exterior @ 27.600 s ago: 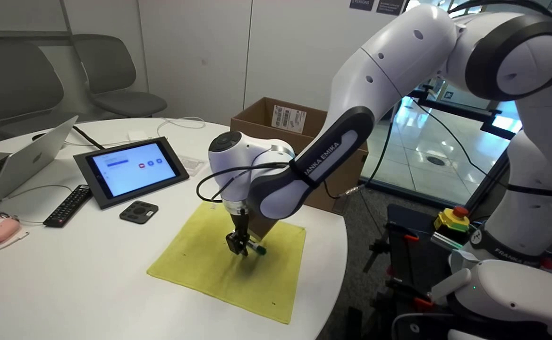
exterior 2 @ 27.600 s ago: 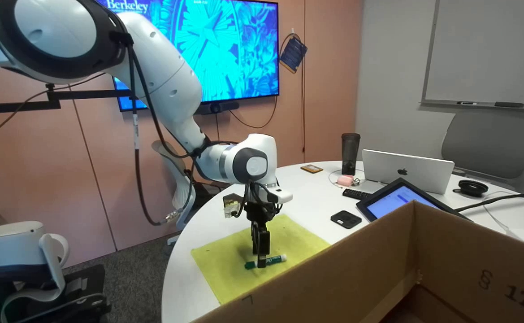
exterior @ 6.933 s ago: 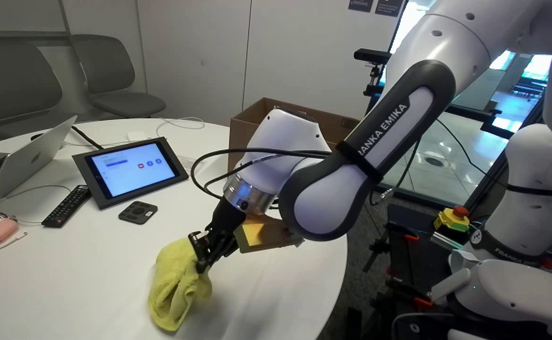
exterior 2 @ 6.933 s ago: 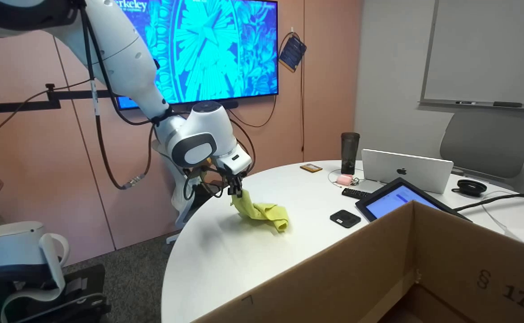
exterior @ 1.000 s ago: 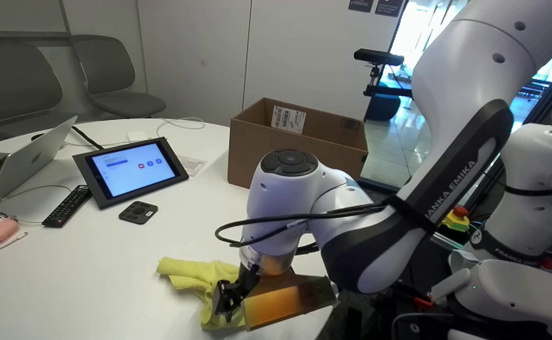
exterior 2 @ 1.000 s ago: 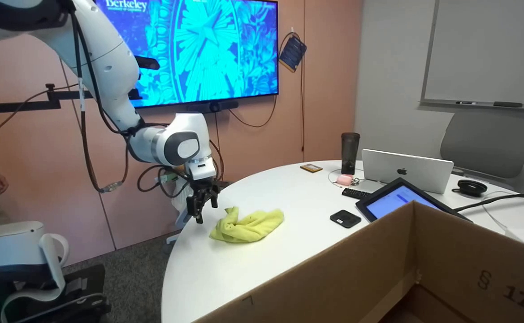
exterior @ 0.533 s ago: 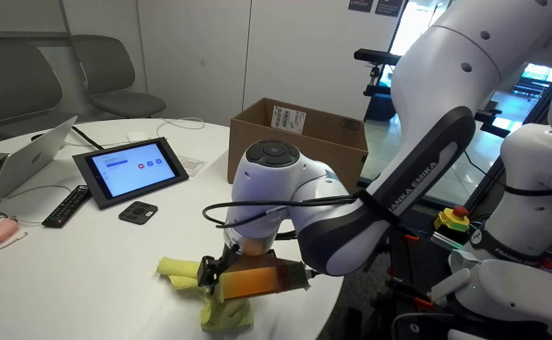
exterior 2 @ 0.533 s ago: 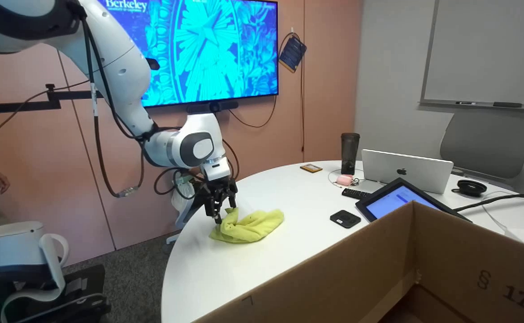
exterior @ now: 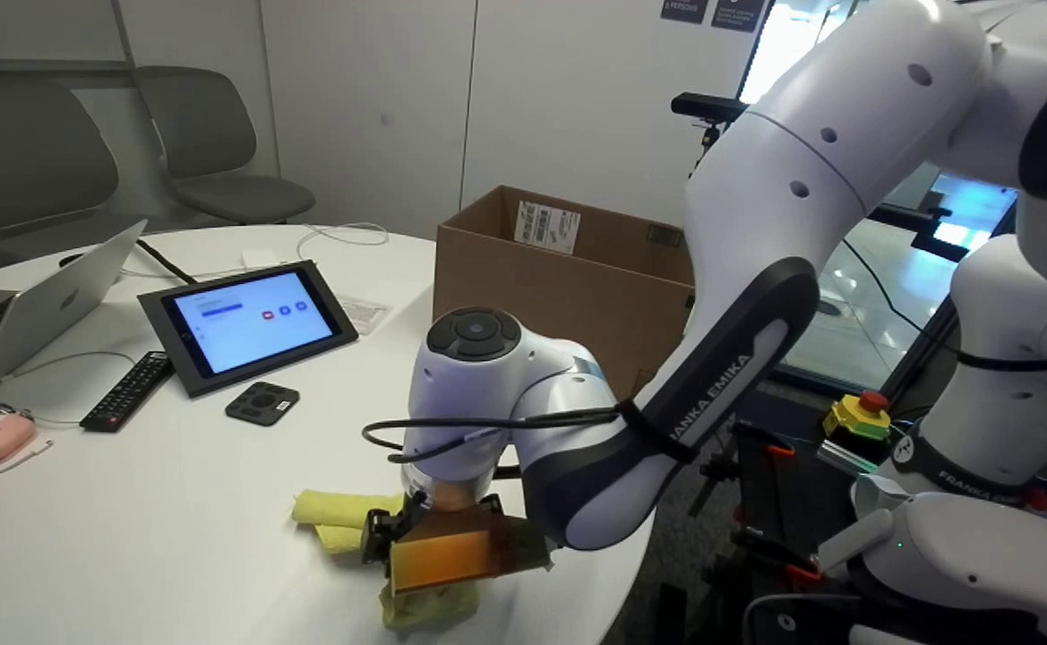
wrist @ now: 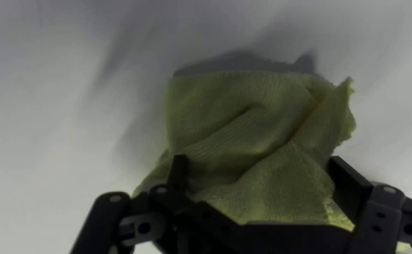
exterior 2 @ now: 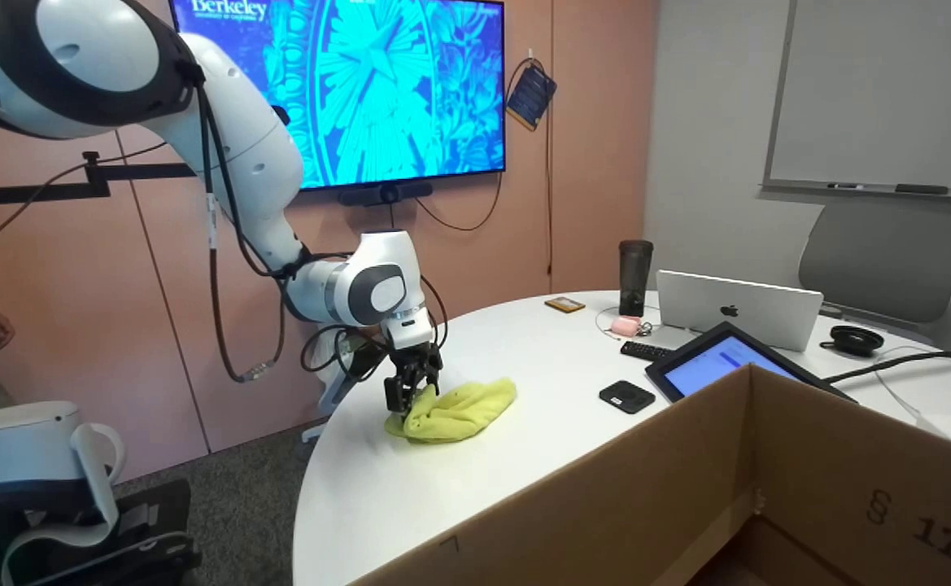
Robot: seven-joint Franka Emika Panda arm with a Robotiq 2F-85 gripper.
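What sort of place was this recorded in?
Most likely a meeting room, judging by the wide rectangular blue-lit wall screen, the round-edged white table and the grey-framed rectangular whiteboard.

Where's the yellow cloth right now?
In an exterior view, the cloth lies crumpled on the left part of the table; the open claw straddles its left end.

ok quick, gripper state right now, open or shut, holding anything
Gripper: open, its fingers spread apart with part of the bunched yellow cloth between them, not visibly pinched.
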